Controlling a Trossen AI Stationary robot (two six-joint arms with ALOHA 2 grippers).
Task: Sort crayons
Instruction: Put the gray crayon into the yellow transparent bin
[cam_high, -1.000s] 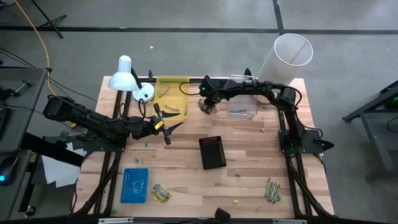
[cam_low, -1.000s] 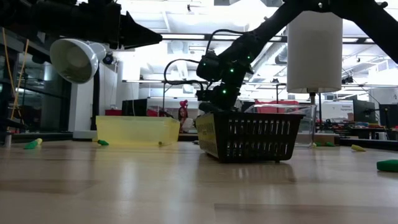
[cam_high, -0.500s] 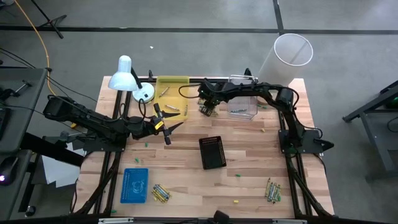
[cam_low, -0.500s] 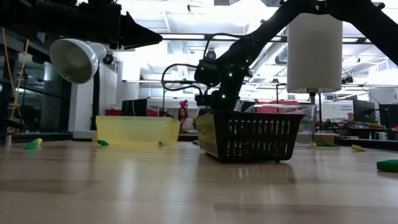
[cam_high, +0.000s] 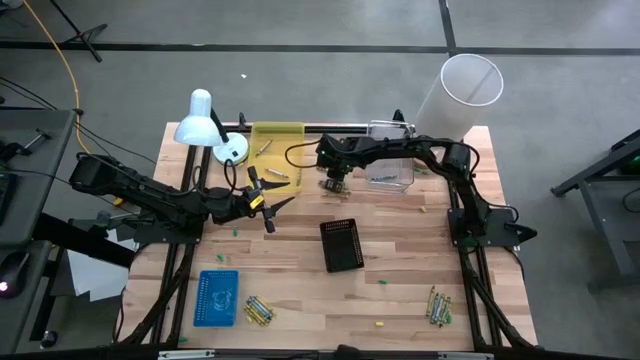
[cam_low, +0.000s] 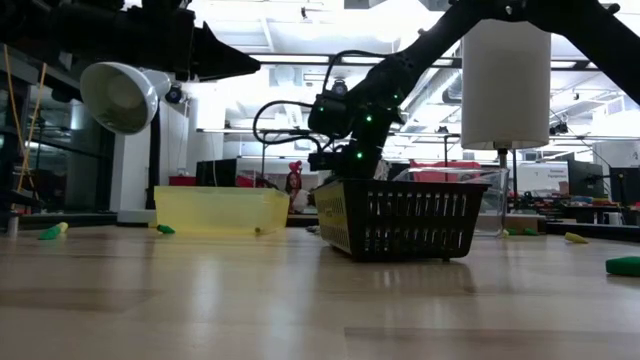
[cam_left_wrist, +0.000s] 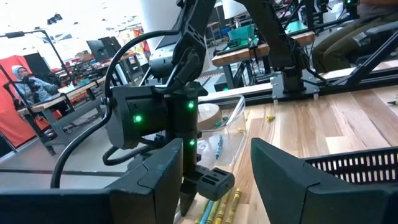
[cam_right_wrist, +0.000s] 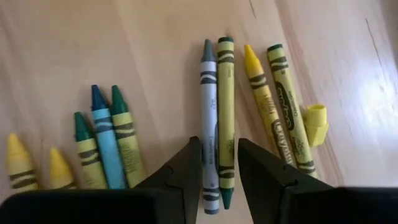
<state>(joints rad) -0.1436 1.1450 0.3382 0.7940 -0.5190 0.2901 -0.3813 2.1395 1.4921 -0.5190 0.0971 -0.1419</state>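
Several crayons lie flat on the wood under my right gripper (cam_right_wrist: 219, 168), among them a grey crayon (cam_right_wrist: 208, 118) and an olive-yellow crayon (cam_right_wrist: 225, 118) side by side. The gripper points steeply down, open. One finger stands on either side of those two crayons, and no touch shows. In the high view this gripper (cam_high: 335, 182) is between the yellow tray (cam_high: 262, 140) and the clear tray (cam_high: 392, 182). My left gripper (cam_high: 275, 205) waits open and level to the left of it, holding nothing. In its wrist view the crayons (cam_left_wrist: 219, 208) show below the right gripper.
A black basket (cam_high: 341, 245) stands mid-table. A blue tray (cam_high: 216, 297) sits near left beside a crayon heap (cam_high: 258, 310), and another heap (cam_high: 438, 305) lies near right. A white lamp (cam_high: 205, 125) and a white cylinder (cam_high: 460, 95) stand at the back.
My right gripper has sunk a little toward the crayons, shifted slightly toward the table's near edge, and rolled about its own pointing line.
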